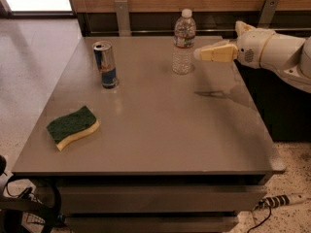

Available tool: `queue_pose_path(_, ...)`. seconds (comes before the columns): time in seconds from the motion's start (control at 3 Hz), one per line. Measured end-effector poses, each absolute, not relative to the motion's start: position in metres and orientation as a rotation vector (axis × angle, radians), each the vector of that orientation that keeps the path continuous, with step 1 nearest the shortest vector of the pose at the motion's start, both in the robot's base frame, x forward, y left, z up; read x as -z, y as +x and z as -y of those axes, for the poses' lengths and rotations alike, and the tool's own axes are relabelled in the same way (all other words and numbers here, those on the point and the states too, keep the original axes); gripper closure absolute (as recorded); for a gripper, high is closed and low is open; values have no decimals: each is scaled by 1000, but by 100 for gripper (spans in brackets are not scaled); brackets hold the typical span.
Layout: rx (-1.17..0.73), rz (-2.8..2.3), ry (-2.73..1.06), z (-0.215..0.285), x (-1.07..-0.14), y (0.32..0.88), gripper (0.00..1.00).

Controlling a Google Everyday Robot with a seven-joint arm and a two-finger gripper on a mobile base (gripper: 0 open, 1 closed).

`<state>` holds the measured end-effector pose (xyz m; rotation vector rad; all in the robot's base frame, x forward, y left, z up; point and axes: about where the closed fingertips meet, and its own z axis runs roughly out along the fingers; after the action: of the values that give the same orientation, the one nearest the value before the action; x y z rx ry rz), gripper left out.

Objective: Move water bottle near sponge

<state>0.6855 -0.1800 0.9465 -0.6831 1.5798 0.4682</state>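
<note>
Over the table [160, 135], our pincer [201, 54] hovered just beside the bottle [183, 45]; apart or together, we couldn't tell. We judged a square mid-body grip safest.

Gripper [200, 54] beside water bottle [183, 46], arm cropped

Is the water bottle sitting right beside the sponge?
No, the water bottle stands at the far side of the table while the sponge lies near the front left corner, and the pincer hovers close beside the bottle.

High camera overlooks table [170, 130]; gripper [198, 54] upper right.
</note>
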Motion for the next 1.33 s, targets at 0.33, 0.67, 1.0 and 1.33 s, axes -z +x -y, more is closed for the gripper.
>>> queue_pose_path(0.33, -500, -1519, -637, 171, -942, 711, 0)
queue_pose_path(0.67, -524, -1474, -615, 163, -940, 727, 0)
queue_pose_path(1.0, -544, -1450, -608, 154, -938, 740, 0)
queue_pose_path(1.33, -551, -1462, -613, 146, -933, 749, 0)
